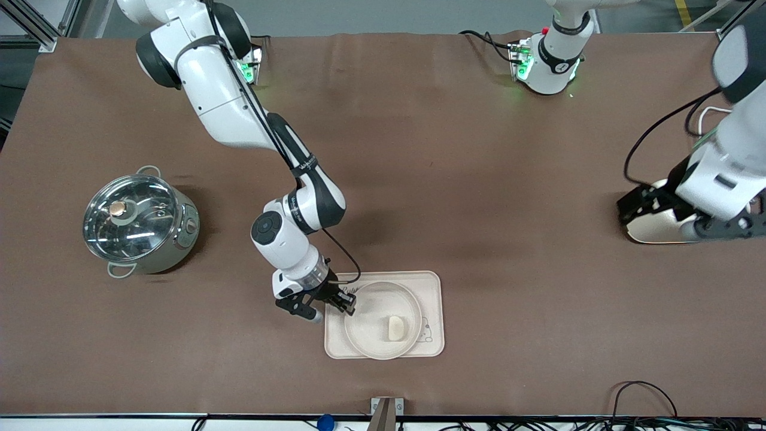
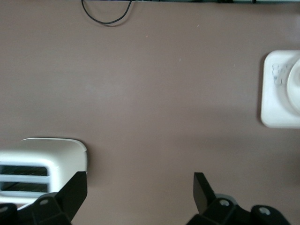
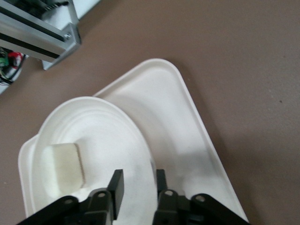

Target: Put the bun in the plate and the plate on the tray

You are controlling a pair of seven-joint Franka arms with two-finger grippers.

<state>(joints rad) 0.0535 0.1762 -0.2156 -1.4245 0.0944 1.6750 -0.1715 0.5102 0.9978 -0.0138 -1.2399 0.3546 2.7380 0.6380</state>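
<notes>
A pale cream bun (image 1: 395,328) lies in a plain cream-white plate (image 1: 365,335) on a cream tray (image 1: 434,311) with faint brown lettering and a small bunny drawing. The table (image 1: 479,179) is covered in plain brown. The pot (image 1: 140,222) is shiny silver metal with a copper-coloured lid knob.

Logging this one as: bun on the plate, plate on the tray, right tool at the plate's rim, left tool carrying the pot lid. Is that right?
Not quite. The left tool is open and carries nothing, as the left wrist view shows; the lid still sits on the pot. The rest holds: the bun lies on the plate, the plate rests on the tray, and the right tool has its fingers either side of the plate's rim.
</notes>
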